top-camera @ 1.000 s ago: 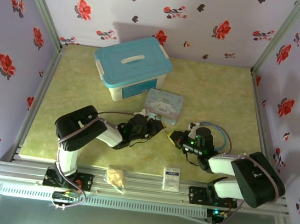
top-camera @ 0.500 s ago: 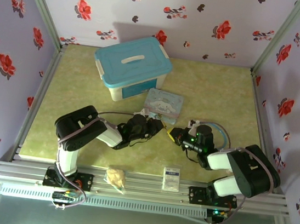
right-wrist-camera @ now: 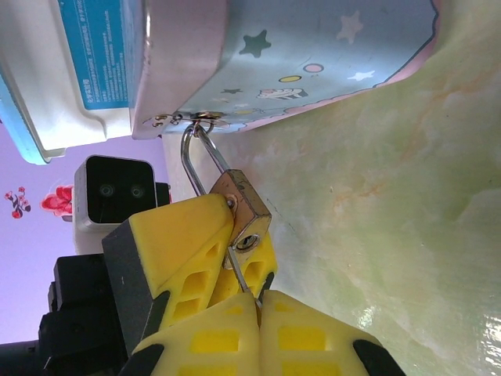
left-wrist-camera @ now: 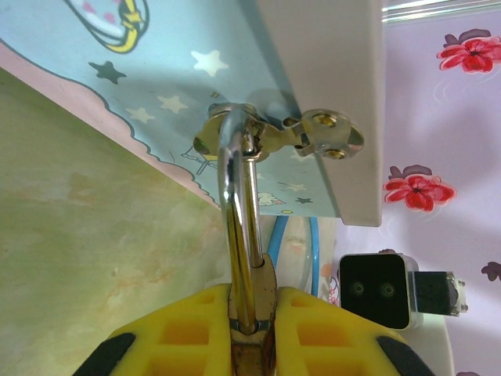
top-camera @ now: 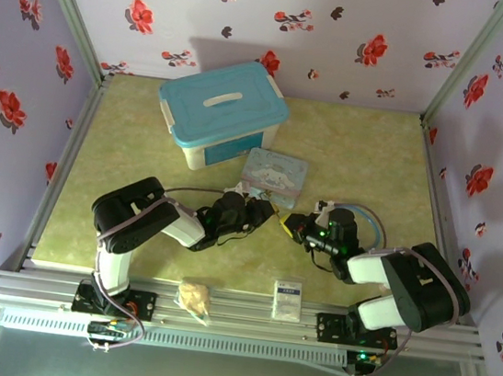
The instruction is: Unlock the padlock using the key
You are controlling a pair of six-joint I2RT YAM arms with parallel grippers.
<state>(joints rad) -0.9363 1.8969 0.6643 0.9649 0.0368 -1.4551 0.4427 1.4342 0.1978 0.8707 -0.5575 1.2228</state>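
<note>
The small brass padlock [right-wrist-camera: 247, 205] hangs by its silvery shackle [left-wrist-camera: 239, 211] from the hasp [left-wrist-camera: 317, 138] of the pale blue cartoon tin [top-camera: 275, 174]. My left gripper [left-wrist-camera: 252, 317] is shut on the padlock body, yellow pads on both sides. My right gripper [right-wrist-camera: 258, 301] is shut on the thin grey key [right-wrist-camera: 242, 272], just below the lock. The key's tip rests at the padlock's underside, right beside the keyhole [right-wrist-camera: 247, 241]; whether it has entered I cannot tell. In the top view both grippers [top-camera: 267, 213] [top-camera: 293, 224] meet in front of the tin.
A white storage box with a blue lid [top-camera: 222, 110] stands behind the tin. Blue tubing [top-camera: 372, 224] lies by the right arm. A tan lumpy bag [top-camera: 194, 296] and a white packet [top-camera: 287, 298] lie at the near table edge.
The right arm has swung slightly left, bringing its gripper closer to the left gripper and the padlock. The left arm has stayed put.
</note>
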